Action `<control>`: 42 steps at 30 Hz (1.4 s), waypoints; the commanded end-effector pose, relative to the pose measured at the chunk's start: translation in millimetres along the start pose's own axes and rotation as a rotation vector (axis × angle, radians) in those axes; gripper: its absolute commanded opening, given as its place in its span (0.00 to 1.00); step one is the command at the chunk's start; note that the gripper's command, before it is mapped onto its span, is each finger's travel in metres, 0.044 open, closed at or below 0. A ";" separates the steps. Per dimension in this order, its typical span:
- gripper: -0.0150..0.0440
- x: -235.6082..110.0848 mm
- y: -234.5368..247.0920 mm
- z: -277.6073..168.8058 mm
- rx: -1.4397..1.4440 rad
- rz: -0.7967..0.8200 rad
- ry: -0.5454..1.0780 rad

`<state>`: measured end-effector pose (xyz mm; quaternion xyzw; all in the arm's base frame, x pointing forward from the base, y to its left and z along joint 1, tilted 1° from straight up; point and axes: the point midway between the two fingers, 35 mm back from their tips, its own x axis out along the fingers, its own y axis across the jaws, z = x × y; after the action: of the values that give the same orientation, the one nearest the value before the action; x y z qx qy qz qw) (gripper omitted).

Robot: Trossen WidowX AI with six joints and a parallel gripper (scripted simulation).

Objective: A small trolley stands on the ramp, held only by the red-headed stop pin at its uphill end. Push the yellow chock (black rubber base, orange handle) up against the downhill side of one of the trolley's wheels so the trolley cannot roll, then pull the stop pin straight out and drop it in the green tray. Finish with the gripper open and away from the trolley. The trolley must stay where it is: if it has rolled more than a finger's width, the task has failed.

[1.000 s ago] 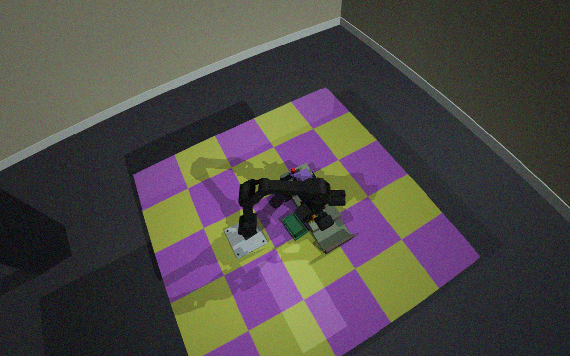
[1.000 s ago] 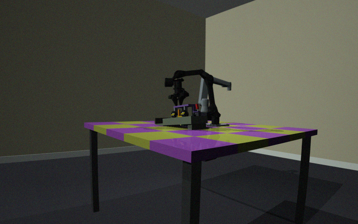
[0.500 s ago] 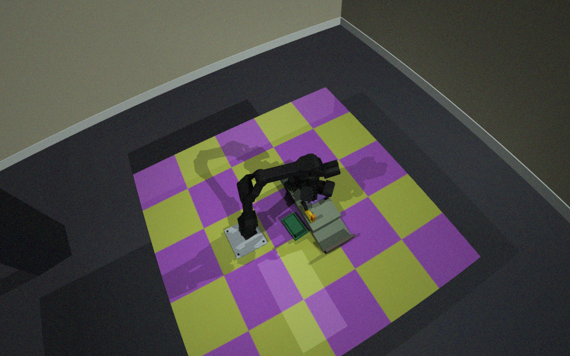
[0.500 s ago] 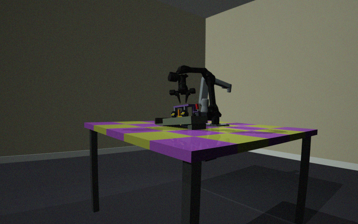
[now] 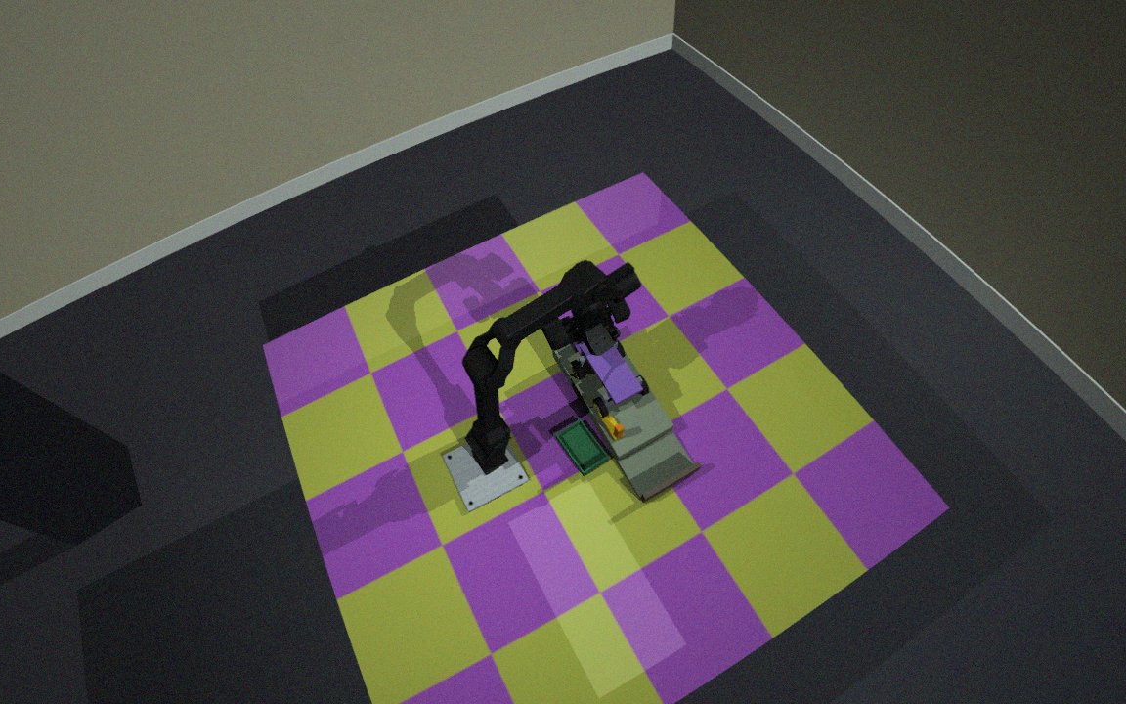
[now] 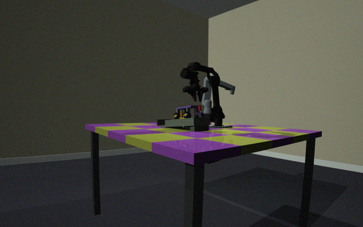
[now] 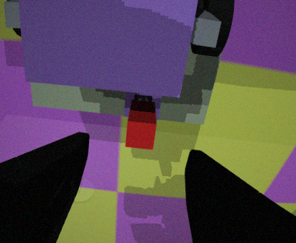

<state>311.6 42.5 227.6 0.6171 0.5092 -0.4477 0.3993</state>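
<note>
The trolley (image 5: 616,372) (image 6: 187,107) (image 7: 107,27) has a purple deck and black wheels and stands on the grey ramp (image 5: 650,451) (image 6: 174,122). The red-headed stop pin (image 7: 141,132) (image 6: 199,107) sticks out at the trolley's uphill end. My gripper (image 7: 138,152) (image 5: 591,339) (image 6: 197,98) is open and empty. It hangs above the pin, which shows between the two fingers without touching them. The yellow chock with the orange handle (image 5: 611,426) (image 6: 181,113) lies on the ramp just downhill of a trolley wheel; I cannot tell whether they touch. The green tray (image 5: 582,444) lies beside the ramp.
The arm's base plate (image 5: 484,477) sits left of the tray on the purple and yellow checkered table (image 5: 751,560) (image 6: 194,146). A grey second arm (image 6: 227,86) stands behind mine in the exterior view. A dark block stands on the floor at far left.
</note>
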 end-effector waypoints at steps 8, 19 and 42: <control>0.58 3.8 -0.8 -5.7 -0.051 -0.001 0.008; 0.58 20.4 -0.4 -5.9 -0.051 -0.001 0.009; 0.58 47.0 0.3 -6.5 -0.051 -0.001 0.009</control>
<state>317.2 59.7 189.6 0.6085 0.5219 -0.4301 0.4152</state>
